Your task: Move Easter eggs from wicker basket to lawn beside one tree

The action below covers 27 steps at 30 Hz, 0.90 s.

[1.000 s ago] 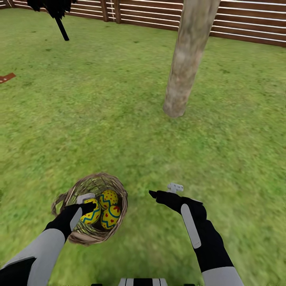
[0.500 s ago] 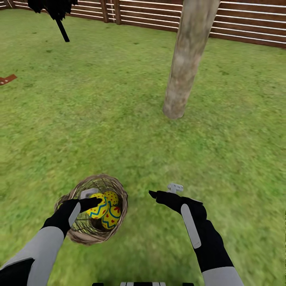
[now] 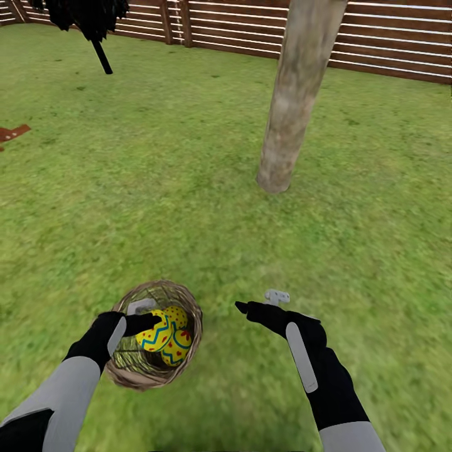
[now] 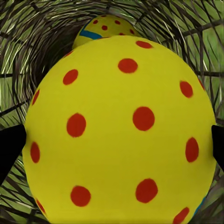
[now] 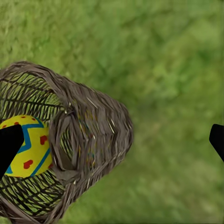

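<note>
The left jaws (image 3: 139, 315) are clamped on one Easter egg (image 3: 154, 334) inside the wicker basket (image 3: 154, 334), beside two further eggs (image 3: 177, 346). The right jaws (image 3: 257, 302) stand apart over the lawn (image 3: 188, 188), just beside the basket. The tree (image 3: 292, 100) stands further ahead.

Far edge: brown slatted wooden fence (image 3: 389, 50) with upright posts (image 3: 186, 19). Dark-leaved plant (image 3: 88, 16) on a thin black stem, far left. Red-brown flat piece (image 3: 12, 133) at left edge.
</note>
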### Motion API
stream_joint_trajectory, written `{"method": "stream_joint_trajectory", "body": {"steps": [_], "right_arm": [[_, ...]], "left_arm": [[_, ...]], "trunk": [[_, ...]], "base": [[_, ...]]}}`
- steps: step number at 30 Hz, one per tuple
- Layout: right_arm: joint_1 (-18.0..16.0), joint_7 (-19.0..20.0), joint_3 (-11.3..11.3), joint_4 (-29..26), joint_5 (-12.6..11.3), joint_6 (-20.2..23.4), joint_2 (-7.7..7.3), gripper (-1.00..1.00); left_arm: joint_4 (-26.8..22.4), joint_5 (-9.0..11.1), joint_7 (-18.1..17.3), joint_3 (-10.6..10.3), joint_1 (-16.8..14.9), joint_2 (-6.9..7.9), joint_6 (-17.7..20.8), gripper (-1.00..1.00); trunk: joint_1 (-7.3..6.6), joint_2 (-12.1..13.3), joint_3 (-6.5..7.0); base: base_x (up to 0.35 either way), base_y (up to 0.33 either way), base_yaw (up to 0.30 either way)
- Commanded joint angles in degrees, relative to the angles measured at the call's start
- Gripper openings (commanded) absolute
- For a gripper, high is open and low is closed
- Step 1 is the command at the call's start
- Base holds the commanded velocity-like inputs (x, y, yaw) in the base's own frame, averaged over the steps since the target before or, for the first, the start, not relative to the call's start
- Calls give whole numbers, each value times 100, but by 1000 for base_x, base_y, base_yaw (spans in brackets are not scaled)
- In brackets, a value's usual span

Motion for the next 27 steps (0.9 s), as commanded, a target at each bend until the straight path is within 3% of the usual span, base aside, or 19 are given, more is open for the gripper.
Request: {"method": "stream_joint_trajectory", "body": {"steps": [1,16,27], "right_arm": [[-2,32,-7,-5,30,30,2,100],[-2,40,-7,-5,30,43,2,100],[-2,40,1,71,38,26,2,100]], "left_arm": [[-8,1,-25,25,-2,-3,39,-100],[-9,7,-26,19,-2,-3,474,-100],[-9,9,-26,18,-2,-3,497,-100]], "trunk": [[0,-2,6],[0,-2,148],[0,-2,253]], "base": [[0,0,0],[0,0,0],[0,0,0]]}}
